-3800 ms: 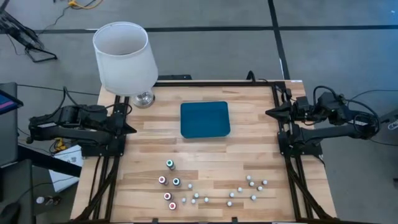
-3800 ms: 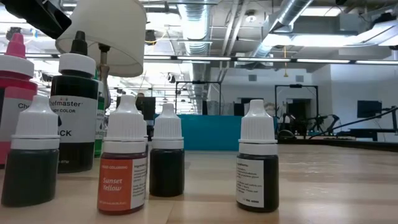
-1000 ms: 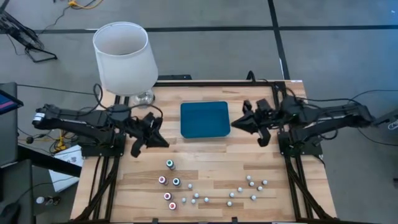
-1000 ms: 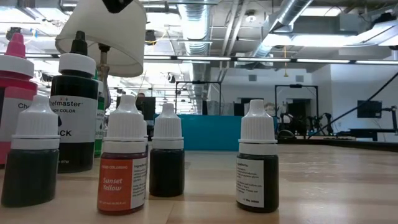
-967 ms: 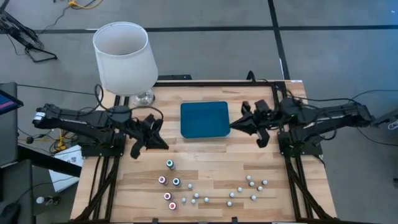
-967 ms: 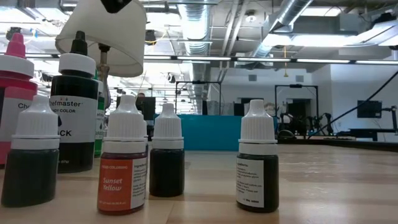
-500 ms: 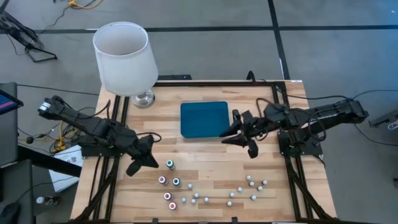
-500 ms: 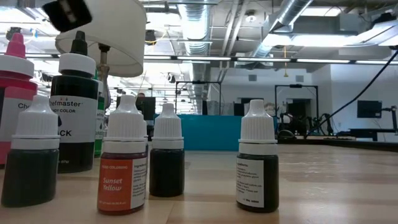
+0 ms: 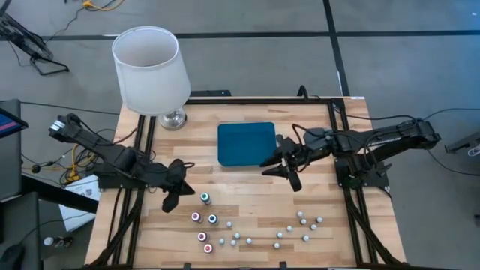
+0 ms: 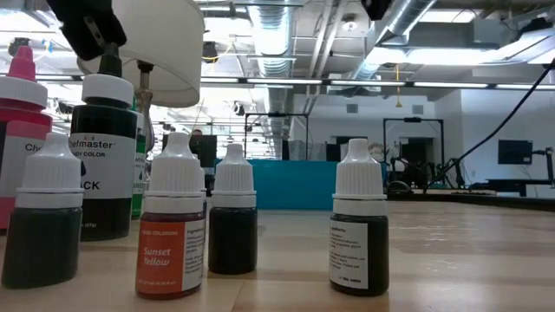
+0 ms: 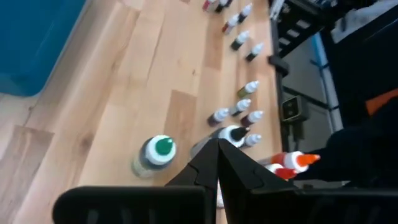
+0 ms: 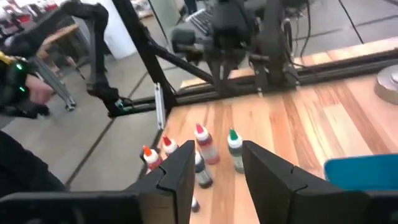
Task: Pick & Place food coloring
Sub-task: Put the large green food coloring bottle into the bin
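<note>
Left tool point(image 9: 171, 196) closed, empty, beside the green-capped food coloring point(image 9: 205, 198); right tool point(image 9: 283, 172) open over bare counter point(image 9: 247, 187).

A light wooden table point(image 9: 247, 187) stands on a grey floor point(image 9: 300, 60) crossed by dark lines. At its far left corner stands a lamp with a white shade point(image 9: 150, 69). Beyond, exposed ceiling ducts point(image 10: 408, 26) and strip lights point(image 10: 373, 84) span a white-walled hall.

The smallest bottles point(image 9: 300, 220) look too tiny to tell colours, perhaps white.
</note>
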Motion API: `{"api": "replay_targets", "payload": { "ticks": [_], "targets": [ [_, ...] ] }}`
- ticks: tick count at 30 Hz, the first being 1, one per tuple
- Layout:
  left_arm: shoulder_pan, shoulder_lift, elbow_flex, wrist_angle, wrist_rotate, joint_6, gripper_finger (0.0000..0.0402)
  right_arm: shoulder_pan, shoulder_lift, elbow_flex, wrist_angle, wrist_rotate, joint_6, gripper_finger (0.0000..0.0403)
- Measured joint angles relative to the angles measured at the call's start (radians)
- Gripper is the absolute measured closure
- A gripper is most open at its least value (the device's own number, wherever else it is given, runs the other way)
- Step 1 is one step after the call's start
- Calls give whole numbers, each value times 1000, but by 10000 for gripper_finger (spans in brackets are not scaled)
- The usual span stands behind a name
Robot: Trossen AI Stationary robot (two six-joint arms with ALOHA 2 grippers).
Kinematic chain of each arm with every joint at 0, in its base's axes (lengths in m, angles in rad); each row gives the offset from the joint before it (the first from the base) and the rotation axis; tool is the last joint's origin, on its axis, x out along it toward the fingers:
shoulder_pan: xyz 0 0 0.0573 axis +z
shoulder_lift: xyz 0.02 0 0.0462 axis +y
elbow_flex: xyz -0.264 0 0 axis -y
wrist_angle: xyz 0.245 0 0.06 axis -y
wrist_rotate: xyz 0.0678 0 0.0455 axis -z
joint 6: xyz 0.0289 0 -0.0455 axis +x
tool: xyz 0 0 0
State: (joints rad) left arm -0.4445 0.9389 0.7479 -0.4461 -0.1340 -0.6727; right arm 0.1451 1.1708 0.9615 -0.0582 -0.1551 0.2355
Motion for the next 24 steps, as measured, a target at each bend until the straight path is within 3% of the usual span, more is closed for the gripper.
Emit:
{"api": "replay_targets", "payload": {
  "ticks": [4, 13, 24],
  "targets": [
    [0, 78, 0, -1, 20, 65, 379, 7, 11, 2, 4, -3, 0, 282],
    [1, 198, 0, 2, 15, 157, 289, 5, 21, 2, 6, 1, 1, 284],
    [7, 275, 0, 29, -70, 225, 276, 5, 21, 2, 6, 3, 2, 284]
  ]
}}
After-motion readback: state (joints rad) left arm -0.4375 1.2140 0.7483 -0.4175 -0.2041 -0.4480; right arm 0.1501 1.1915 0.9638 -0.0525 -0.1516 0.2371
